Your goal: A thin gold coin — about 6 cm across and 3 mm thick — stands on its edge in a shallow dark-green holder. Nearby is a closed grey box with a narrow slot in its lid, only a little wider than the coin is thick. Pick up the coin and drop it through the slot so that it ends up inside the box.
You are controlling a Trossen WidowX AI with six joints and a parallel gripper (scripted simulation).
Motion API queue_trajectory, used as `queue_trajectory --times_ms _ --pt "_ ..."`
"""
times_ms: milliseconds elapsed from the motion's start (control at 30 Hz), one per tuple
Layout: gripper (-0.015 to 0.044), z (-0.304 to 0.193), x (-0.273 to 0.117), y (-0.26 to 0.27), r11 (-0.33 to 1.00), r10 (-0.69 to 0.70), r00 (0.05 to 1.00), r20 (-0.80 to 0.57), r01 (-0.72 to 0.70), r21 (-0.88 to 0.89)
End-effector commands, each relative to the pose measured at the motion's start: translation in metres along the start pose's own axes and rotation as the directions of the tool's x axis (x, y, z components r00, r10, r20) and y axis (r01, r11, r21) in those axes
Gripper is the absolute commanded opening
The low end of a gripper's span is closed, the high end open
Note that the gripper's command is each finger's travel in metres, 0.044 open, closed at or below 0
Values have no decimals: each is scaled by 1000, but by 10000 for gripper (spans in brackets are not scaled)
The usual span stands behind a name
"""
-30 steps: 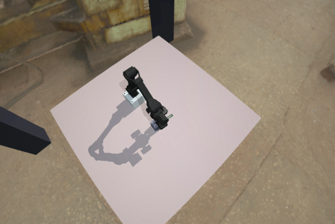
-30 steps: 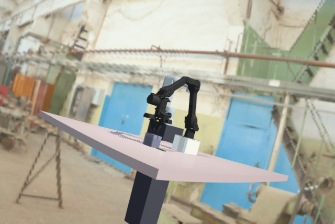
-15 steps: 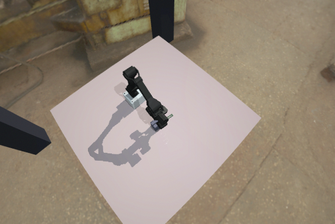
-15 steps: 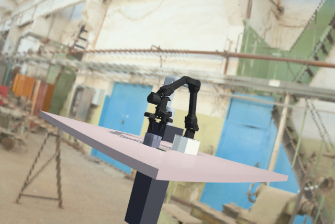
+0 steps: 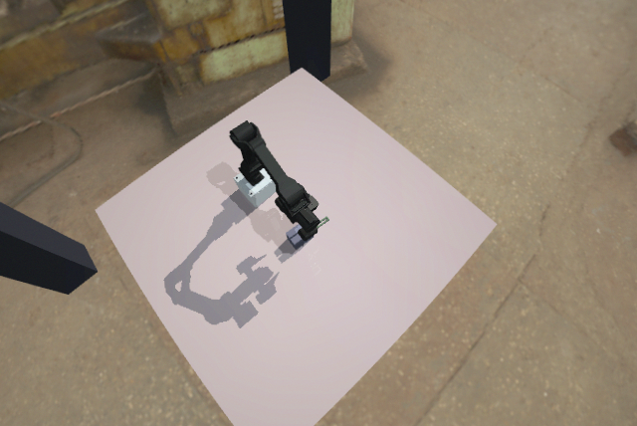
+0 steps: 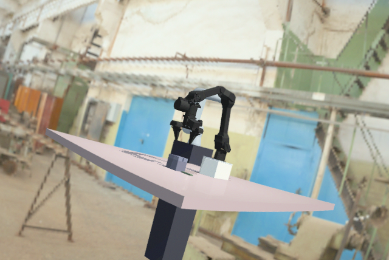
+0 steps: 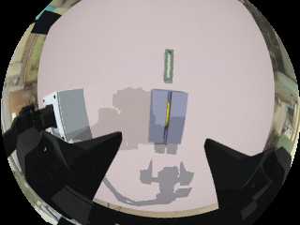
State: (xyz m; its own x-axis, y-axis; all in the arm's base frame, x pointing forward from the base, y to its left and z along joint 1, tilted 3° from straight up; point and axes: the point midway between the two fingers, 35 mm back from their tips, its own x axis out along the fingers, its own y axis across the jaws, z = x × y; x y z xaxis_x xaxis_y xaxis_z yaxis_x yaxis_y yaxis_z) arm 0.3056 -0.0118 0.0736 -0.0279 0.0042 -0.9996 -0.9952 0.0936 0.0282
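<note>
Wrist view: we find the gripper [image 7: 164, 150] spread wide with nothing between its fingers, which stand apart on either side of the grey box [image 7: 168, 116]. The box lies directly below and between the jaws, not touching them. We see the coin [image 7: 168, 112] as a thin yellow-gold sliver sitting in the dark slot that runs along the lid; only its edge shows, so how deep it sits we cannot tell. Just beyond the box lies the narrow dark-green holder [image 7: 168, 66], with pale worktop showing inside its frame. On the exterior view the gripper [image 6: 186, 136] hangs above the box [image 6: 176, 161], near the middle of the pink worktop [image 6: 103, 153], beside the arm's white base block [image 6: 216, 167].
</note>
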Motion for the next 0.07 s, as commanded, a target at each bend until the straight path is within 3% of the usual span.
queue_trajectory --times_ms 0,33 --pt "440 0 -4 0 1000 -1 1000 0 1 0" --pt "440 0 -4 0 1000 -1 1000 0 1 0"
